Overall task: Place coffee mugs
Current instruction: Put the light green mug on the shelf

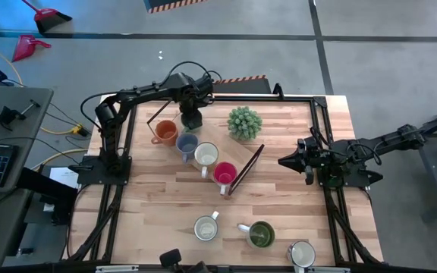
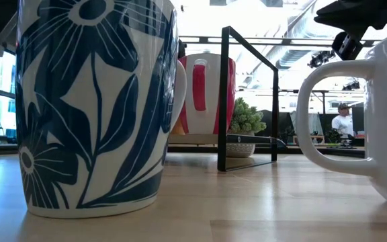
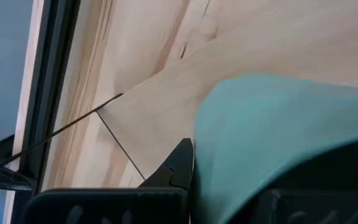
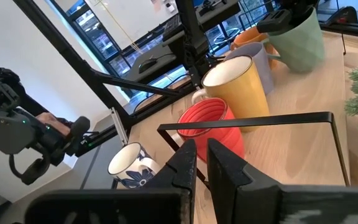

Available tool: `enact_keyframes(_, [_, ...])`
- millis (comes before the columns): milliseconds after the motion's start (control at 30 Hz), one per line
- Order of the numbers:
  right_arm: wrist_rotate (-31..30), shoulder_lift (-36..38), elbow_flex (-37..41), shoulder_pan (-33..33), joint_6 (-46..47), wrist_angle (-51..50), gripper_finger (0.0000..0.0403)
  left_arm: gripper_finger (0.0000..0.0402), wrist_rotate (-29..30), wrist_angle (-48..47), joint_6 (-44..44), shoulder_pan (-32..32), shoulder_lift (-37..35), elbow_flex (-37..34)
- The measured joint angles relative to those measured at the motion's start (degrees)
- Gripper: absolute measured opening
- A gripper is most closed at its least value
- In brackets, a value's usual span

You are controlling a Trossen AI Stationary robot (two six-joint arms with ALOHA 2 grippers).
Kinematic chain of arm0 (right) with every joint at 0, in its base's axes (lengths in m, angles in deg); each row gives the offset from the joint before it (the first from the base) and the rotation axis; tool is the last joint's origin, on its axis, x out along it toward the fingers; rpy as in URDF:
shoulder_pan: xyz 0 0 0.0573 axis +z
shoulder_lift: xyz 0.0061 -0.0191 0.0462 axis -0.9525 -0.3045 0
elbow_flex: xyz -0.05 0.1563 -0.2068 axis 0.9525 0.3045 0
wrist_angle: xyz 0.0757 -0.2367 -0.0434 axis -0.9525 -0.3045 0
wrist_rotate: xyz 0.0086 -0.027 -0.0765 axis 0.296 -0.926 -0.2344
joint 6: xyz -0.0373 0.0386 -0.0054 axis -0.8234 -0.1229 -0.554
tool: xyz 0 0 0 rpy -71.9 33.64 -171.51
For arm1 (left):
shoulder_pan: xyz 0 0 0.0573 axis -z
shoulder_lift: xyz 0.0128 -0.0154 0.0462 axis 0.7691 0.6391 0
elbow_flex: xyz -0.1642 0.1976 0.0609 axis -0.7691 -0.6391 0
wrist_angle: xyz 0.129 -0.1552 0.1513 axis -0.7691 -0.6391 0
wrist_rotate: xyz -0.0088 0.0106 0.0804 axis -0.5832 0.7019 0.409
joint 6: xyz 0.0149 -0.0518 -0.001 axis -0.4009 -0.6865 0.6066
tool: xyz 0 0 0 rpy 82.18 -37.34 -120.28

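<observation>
The desk (image 1: 279, 193) is a pale wooden top inside a black frame. On it lies a light wooden board (image 1: 226, 148) with a thin black wire frame (image 1: 246, 168) standing along its edges.

The left arm reaches over the far left corner of the board. Its tool (image 1: 192, 117) grips a pale green mug (image 4: 298, 38), seen in the right wrist view standing upright on the board, just to the right of the orange one; in the left wrist view this mug (image 3: 278, 137) fills the space between the fingers (image 3: 178, 165). The right arm waits at the right edge of the desk, its tool (image 1: 288, 161) pointing toward the board with the fingers (image 4: 185, 163) nearly closed on nothing.

The spiky plant (image 1: 244, 122) stands on the far side of the board.

Four mugs sit on the board in a diagonal row, each touching or just beside the next: orange mug (image 1: 165, 133), blue-grey mug (image 1: 187, 143), cream mug (image 1: 206, 156) and red mug (image 1: 224, 174), the last nearest the frame's near corner.

Three more mugs stand off the board along the near edge of the desk: a flowered mug (image 1: 205, 227), a dark green mug (image 1: 260, 234) and a white mug (image 1: 301, 254) near the right corner.
</observation>
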Motion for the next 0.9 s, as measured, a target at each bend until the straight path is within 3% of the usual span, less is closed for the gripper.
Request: enact_keyframes(900, [1.45, 0.0, 0.0, 0.0, 0.02, 0.02, 0.0016, 0.0031, -0.86, 0.27, 0.92, -0.04, 0.0, -0.04])
